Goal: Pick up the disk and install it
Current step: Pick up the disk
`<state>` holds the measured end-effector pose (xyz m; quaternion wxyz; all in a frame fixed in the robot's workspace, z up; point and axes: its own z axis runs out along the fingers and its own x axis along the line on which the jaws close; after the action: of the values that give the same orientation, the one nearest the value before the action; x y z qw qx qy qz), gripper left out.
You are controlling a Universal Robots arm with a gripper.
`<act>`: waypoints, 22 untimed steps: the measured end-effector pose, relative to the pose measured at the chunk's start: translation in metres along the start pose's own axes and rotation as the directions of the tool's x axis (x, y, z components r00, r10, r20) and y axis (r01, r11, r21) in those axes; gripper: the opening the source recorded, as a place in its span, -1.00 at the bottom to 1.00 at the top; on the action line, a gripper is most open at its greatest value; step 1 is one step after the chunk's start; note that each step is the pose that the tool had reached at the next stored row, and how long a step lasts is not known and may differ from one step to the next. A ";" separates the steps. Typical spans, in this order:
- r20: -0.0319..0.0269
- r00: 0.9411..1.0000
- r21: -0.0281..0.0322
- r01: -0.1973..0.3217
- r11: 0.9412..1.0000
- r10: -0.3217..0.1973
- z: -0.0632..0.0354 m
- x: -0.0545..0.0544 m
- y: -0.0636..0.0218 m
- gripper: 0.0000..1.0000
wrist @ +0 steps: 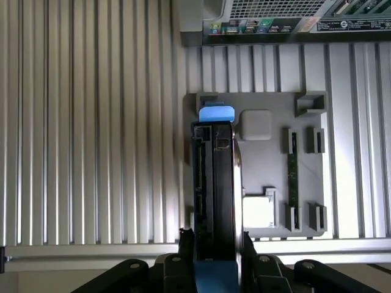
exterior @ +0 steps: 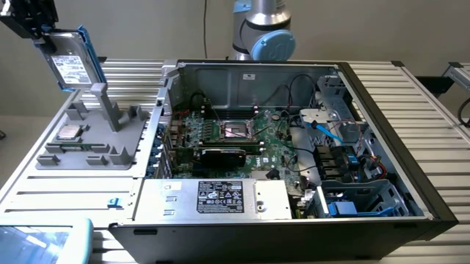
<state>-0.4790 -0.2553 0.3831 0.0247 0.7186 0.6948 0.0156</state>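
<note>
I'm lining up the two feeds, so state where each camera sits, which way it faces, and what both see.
Exterior view: raised off the arm, looking down into the open computer case; shows the arm and the gripper shut on the disk.
Wrist view: on the wrist, looking straight down along the disk onto the grey fixture and slatted table; shows the gripper.
Shared: gripper, disk, fixture, table, case edge.
</note>
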 end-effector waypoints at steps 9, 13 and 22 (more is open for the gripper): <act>0.000 1.000 0.000 0.000 1.000 0.000 -0.0302 0.000 0.0060 -0.25; 0.000 1.000 0.000 0.000 1.000 0.000 -0.0304 0.000 0.0060 -0.25; 0.001 1.000 0.000 0.000 1.000 0.000 -0.0447 0.000 0.0186 -0.25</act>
<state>-0.4630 -0.2553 0.4288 0.0250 0.7187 0.6947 0.0155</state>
